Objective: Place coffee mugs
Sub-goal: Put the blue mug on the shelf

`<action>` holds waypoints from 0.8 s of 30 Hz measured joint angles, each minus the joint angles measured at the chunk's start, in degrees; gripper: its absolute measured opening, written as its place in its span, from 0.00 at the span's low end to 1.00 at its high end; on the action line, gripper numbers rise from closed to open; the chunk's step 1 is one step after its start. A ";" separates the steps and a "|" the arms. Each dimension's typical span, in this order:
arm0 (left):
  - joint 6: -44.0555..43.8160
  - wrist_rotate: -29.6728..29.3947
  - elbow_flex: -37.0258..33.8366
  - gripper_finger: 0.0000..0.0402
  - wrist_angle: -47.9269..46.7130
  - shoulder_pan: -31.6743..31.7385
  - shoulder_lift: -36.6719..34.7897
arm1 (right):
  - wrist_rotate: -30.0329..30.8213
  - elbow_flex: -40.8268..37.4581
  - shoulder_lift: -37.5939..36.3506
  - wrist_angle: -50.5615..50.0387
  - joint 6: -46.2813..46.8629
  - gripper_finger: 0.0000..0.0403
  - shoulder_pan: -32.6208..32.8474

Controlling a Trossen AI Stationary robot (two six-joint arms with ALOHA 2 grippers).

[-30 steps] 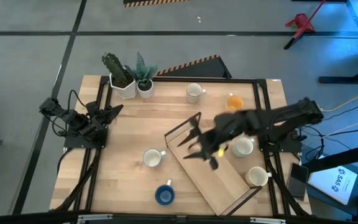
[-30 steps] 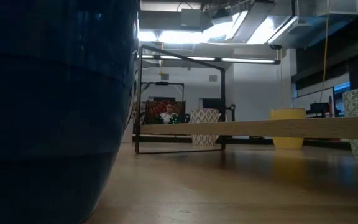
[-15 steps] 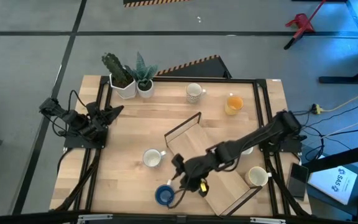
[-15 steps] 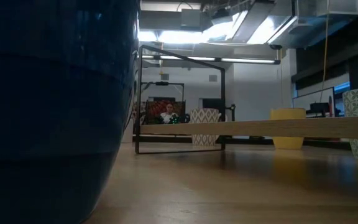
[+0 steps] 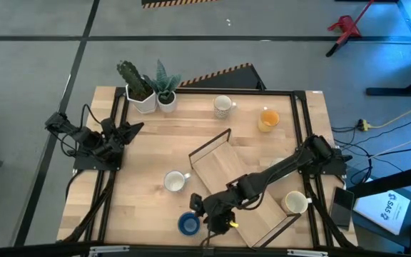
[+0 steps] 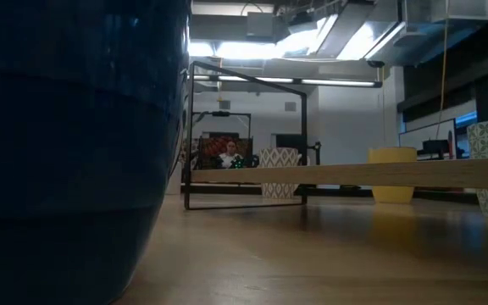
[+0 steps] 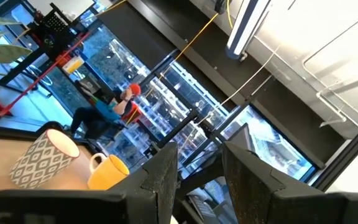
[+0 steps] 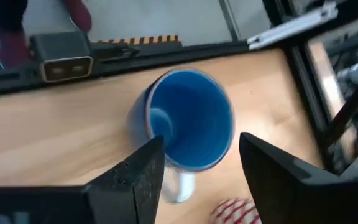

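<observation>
The dark blue mug (image 5: 188, 224) stands upright near the table's near edge and fills the low view's left (image 6: 66, 152). My right gripper (image 5: 201, 213) is open just right of it. In the right wrist view, the gripper (image 8: 207, 163) has a finger on each side of the blue mug (image 8: 188, 118), with no touch showing, and the handle (image 8: 180, 186) points back toward the gripper. White mugs (image 5: 173, 181) (image 5: 223, 106) (image 5: 296, 203) and the orange mug (image 5: 267, 118) stand apart from one another. My left gripper (image 7: 201, 174) is open, and its arm stays folded at the left edge (image 5: 113, 134).
A wooden rack with a black wire frame (image 5: 223, 168) lies slanted mid-table, and my right arm stretches across it. Two white pots with green plants (image 5: 147, 96) stand at the far left corner. Black rails (image 5: 116, 178) run along both sides of the table.
My right arm has swung from above the rack toward the table's near-left, stretching out and going down until its gripper is at the blue mug. The mugs have stayed where they were.
</observation>
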 joint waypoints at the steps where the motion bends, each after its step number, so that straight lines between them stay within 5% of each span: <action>1: -0.01 -0.02 -0.01 0.30 -0.42 -0.02 0.02 | 0.05 1.20 0.76 -0.23 -2.15 0.48 -0.01; 10: 0.01 -0.04 -0.02 0.30 -1.08 -0.02 0.00 | -0.09 8.62 6.51 -14.17 -6.18 0.48 -0.03; 24: -0.36 -0.02 -0.02 0.30 -2.31 -0.02 0.02 | 2.85 8.99 8.34 -12.09 -14.27 0.48 -0.03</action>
